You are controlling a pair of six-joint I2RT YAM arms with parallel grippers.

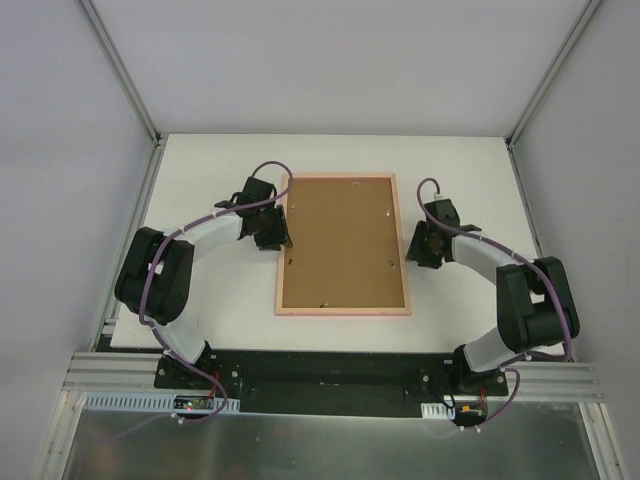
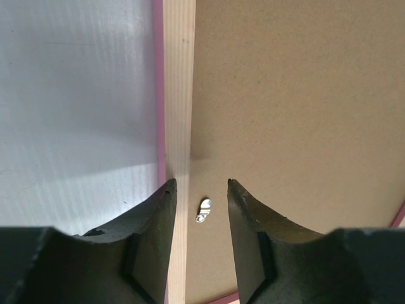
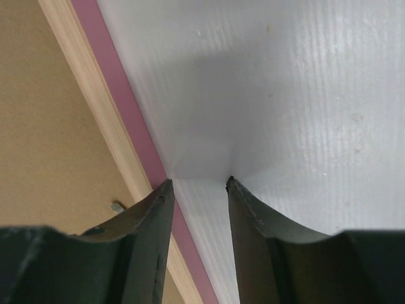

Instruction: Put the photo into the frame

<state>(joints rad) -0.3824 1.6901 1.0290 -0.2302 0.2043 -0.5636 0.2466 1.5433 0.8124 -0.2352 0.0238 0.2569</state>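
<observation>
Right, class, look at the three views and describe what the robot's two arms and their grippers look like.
The left arm and right arm match: bulky black joint housings joined by white links, each with a purple cable looping along it. The left gripper and right gripper each have two dark, matte fingers tapering to blunt tips. No markings are visible.

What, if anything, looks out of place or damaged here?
Nothing stands out. The frame lies flat, back up, on the table, with the brown backing board seated evenly inside its border.
</observation>
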